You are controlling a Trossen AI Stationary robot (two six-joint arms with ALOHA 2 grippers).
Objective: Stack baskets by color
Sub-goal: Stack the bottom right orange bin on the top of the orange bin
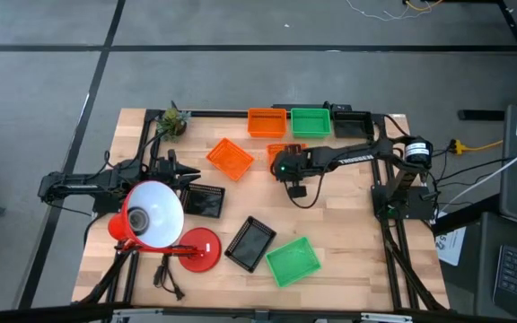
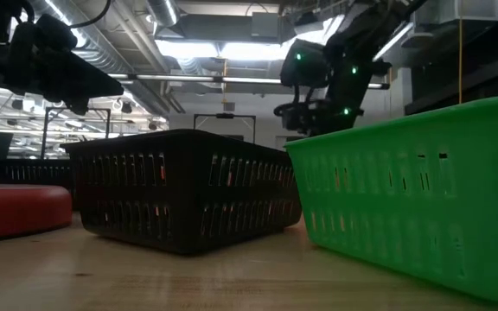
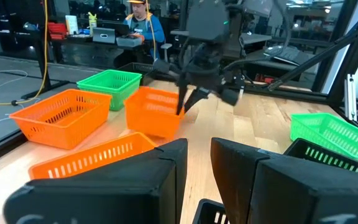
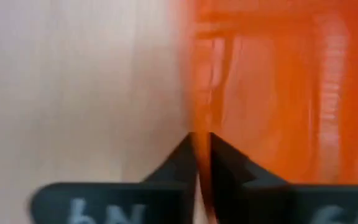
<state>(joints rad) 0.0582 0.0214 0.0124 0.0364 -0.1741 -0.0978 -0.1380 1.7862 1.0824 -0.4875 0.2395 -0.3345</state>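
Three orange baskets show in the high view: one in the far row, one loose on the table, and one under my right gripper, which is shut on it. Green baskets stand in the far row and near the front edge. Black baskets sit at the far right, mid left and near the front. My left gripper waits at the table's left, level, with a narrow gap between its fingers and nothing in it. My right gripper pinches one wall of the orange basket, with one finger outside and the other inside. The fingers come from above, slanting down. The left wrist view puts them at the end of the basket's near wall. The basket stands upright on the table.
A red desk lamp with a white shade and red base stands at the left front. A small plant sits at the far left corner. In the low view the black basket and green basket fill the foreground.
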